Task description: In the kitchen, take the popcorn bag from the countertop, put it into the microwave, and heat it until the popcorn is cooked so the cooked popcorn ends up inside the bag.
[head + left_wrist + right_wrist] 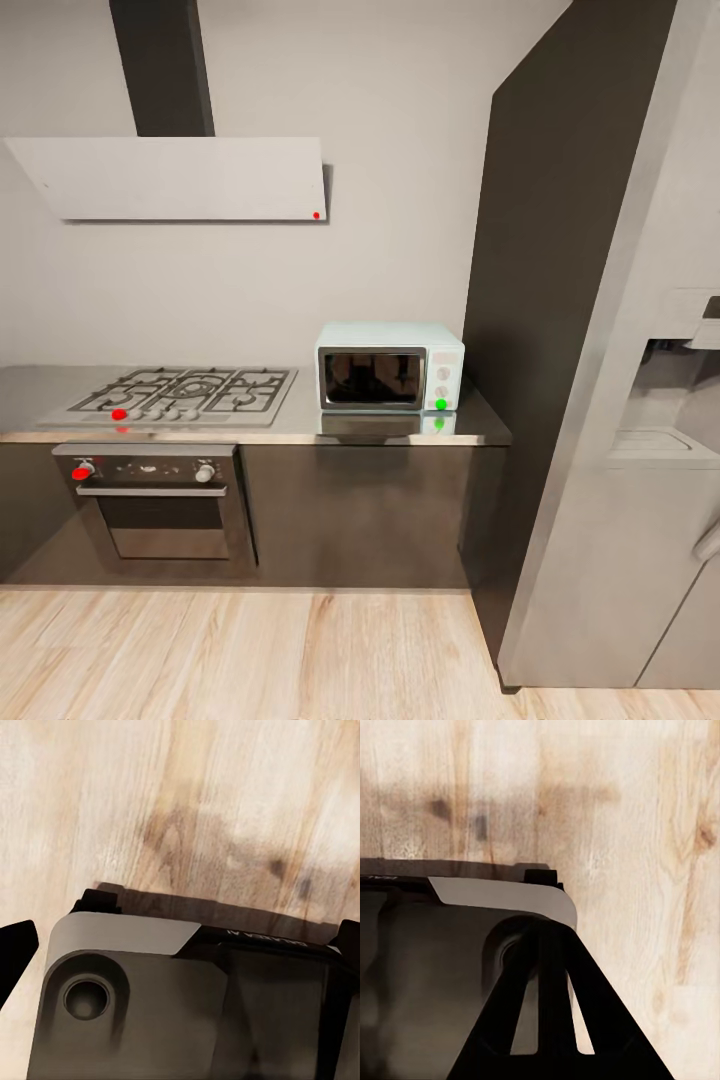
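Standing on the table beside the stove, the microwave had its door shut; whether either hand was open could not be told.

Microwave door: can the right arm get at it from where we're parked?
Probably not yet. The microwave sits at the back of the countertop, across open floor, while the right claw hangs low, pointing at floorboards.
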